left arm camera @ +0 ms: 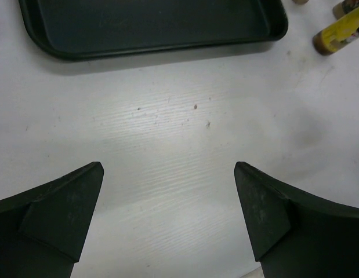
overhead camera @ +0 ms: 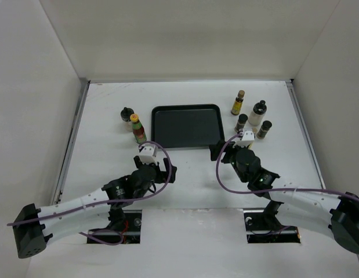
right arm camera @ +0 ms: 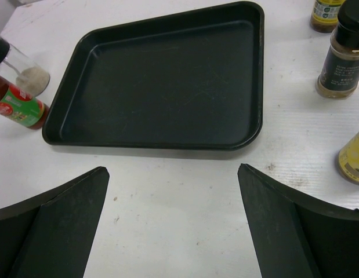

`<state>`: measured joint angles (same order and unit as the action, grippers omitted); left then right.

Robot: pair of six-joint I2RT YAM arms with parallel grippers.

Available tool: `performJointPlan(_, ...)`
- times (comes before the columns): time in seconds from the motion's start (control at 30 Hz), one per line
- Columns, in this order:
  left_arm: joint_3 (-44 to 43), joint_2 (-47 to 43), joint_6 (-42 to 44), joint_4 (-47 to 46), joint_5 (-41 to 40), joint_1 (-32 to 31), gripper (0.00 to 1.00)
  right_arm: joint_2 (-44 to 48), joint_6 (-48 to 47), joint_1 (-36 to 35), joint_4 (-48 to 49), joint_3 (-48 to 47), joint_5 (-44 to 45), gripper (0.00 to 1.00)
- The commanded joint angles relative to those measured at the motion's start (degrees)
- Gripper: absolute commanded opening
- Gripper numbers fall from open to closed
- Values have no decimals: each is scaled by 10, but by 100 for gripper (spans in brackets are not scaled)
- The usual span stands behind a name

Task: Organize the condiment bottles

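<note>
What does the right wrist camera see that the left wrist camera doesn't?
Right wrist only: a clear jar of pale powder, the green label on the red bottle, and the far rim of the black tray. Left wrist only: nothing extra, mostly bare table. Both: the tray's near rim, a yellow bottle at the right, and open jaws, on the left gripper and the right gripper.

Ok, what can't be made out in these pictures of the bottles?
- Right wrist view: the red bottle loses its neck and cap to the left edge.
- Right wrist view: the brown spice jar has label text too blurred to read.
- Left wrist view: the yellow bottle is mostly cut off by the top right corner.
</note>
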<state>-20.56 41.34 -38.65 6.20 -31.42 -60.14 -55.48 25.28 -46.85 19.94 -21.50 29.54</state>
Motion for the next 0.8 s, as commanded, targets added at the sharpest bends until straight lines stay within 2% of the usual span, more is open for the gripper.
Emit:
performJointPlan(0.0, 32, -10, -19, -25, -5, -8, 100, 13, 1, 2, 19, -9, -1, 100)
performJointPlan(0.2, 74, -39, -48, -36, -46, -15, 100, -6, -1, 1, 17, -17, -2, 100)
performJointPlan(0.43, 77, -53, -98, -18, -138, -4, 100, -13, -8, -4, 14, -21, -1, 100)
performJointPlan(0.77, 34, -139, -95, 47, -324, -20, 100, -6, -4, -4, 12, -19, -1, 100)
